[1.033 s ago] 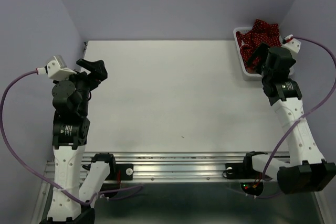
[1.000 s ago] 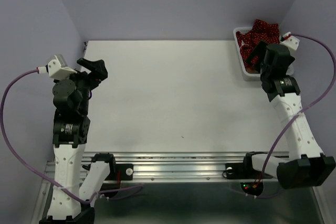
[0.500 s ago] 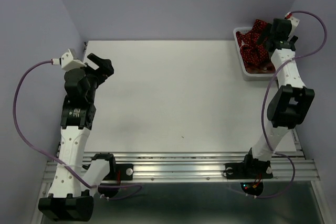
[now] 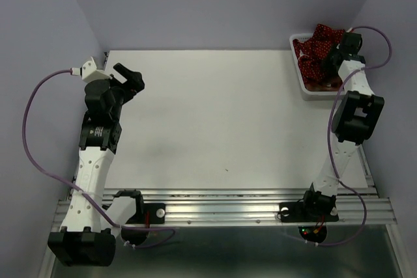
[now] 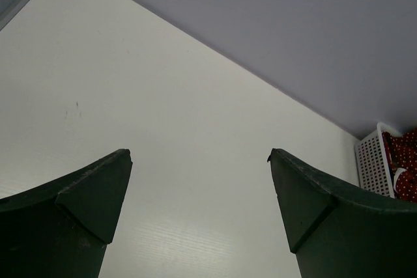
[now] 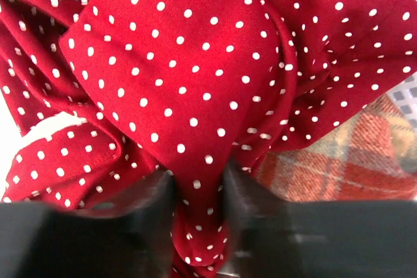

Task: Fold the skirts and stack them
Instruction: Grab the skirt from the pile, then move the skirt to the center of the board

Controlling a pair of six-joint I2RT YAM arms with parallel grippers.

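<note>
The white desk fills the middle, and the skirts are all heaped in the white mesh basket at its far right corner. The right arm has stretched out over that basket in the last second, and there it goes: the right hand has narrowed onto a fold of the top polka-dot skirt, with the plaid skirt peeking out beneath. The first pick looks on. The left hand has edged forward, spread wide, holding nothing.
</note>
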